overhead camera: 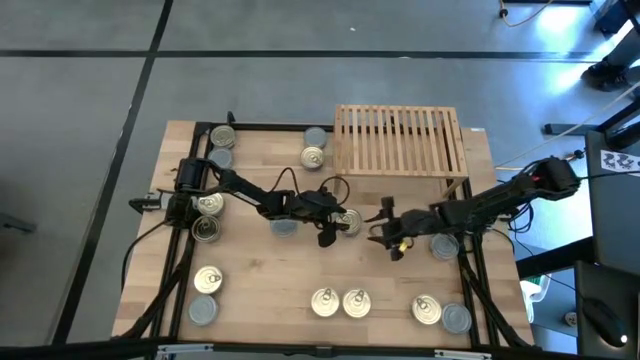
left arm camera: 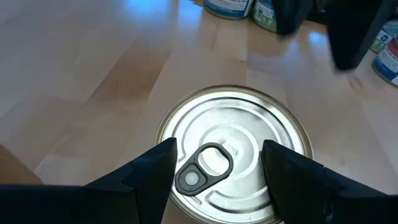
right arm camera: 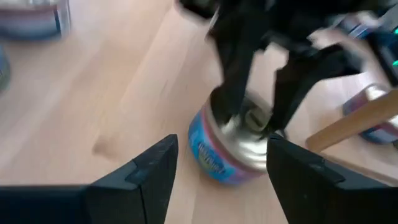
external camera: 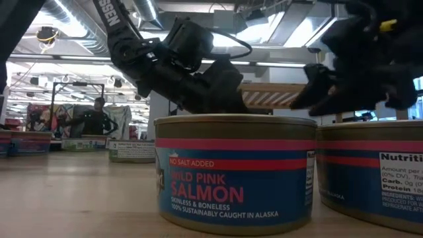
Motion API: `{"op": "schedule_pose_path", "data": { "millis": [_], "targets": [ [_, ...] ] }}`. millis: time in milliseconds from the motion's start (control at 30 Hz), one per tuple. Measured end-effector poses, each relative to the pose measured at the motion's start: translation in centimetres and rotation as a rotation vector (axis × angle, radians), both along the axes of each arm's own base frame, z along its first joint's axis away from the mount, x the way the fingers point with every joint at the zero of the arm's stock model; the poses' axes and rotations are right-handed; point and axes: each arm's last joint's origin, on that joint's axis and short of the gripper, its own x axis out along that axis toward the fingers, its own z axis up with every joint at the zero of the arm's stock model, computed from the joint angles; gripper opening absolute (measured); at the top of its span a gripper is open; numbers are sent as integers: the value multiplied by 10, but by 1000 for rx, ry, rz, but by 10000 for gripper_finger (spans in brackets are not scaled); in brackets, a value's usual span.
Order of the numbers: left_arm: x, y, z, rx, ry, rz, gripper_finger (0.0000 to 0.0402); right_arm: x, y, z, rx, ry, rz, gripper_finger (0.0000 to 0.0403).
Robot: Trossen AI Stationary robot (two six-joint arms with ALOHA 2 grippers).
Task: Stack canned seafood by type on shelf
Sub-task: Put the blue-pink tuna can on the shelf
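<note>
Between open left gripper (left arm camera: 217, 171) fingers sits pull-tab can (left arm camera: 233, 152), ungripped; right gripper (right arm camera: 217, 165) open nearby.

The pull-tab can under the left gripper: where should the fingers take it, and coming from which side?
Grip the pull-tab can across its round side wall, at a slant from the left. It stands upright on the wooden table, low and flat, so the lid gives no hold. The left gripper is open with a finger on each side; the space around the can looks free. The right gripper is open nearby.

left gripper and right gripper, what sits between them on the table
One round pull-tab tin, the left gripper open around it; bare wood separates it from the open right gripper, as the high view shows.
</note>
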Motion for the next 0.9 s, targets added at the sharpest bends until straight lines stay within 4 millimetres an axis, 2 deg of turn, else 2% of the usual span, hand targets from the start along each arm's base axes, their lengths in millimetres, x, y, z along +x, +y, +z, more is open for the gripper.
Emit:
{"op": "schedule_pose_path", "data": {
  "millis": [67,267,467,767,900],
  "targets": [
    [0,0,0,-6,-1,4,239,7,2,-3,-54,68,21,235],
    [0,0,0,-8,-7,5,239,25,5,-4,-220,108,69,234],
    [0,0,0,-19,-9,12,239,30,6,-8,-280,129,110,236],
    [0,0,0,-21,-9,13,239,34,5,-21,-344,167,61,294],
    [0,0,1,-21,-18,12,239,36,5,-26,-402,183,91,307]
  ]
}}
